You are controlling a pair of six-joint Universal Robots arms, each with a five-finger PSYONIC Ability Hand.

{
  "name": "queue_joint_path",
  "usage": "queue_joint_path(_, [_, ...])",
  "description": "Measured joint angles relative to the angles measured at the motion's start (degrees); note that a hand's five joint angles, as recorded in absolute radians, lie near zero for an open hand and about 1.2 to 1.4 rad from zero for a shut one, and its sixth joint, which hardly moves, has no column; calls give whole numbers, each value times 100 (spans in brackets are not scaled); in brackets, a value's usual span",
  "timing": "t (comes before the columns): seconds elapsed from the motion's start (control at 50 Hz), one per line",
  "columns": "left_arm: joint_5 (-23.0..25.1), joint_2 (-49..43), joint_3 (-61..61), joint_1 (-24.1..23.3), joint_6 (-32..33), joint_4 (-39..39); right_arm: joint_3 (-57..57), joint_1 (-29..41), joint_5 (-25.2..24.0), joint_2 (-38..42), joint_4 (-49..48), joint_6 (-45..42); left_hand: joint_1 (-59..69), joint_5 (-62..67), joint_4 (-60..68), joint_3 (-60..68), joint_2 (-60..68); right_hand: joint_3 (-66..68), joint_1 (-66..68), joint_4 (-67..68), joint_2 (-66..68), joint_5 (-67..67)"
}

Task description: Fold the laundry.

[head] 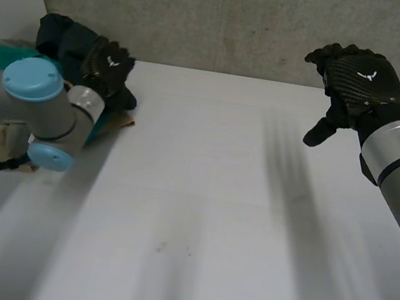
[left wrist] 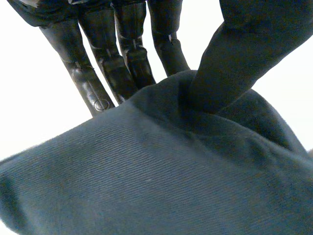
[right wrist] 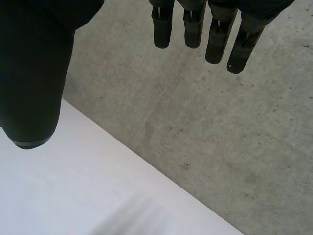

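Your dark cloth is held up over the far left edge of the table. Your left hand pinches a fold of it between straight fingers and thumb. A teal cloth lies just beside it. Your right hand hangs over the table's far right edge, fingers relaxed and apart, holding nothing.

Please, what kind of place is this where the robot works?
Probably a robot test room or laboratory, not a home: a plain white table stands against a bare concrete wall, and the left hand pinches a dark cloth at the table's edge.
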Motion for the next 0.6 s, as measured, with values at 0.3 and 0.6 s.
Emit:
queue_joint_path(0.3, [-134, 1999, -1846, -2034, -2416, 30, -49, -73, 39, 42, 4, -205, 0, 124, 38, 48, 38, 0, 0, 0, 0, 0])
queue_joint_path(0.6, [107, 1860, -1927, -3071, -4970, -974, -76, -127, 35, 52, 26, -218, -5417, -5252, -5497, -5388, -5439, 0, 0, 0, 0, 0])
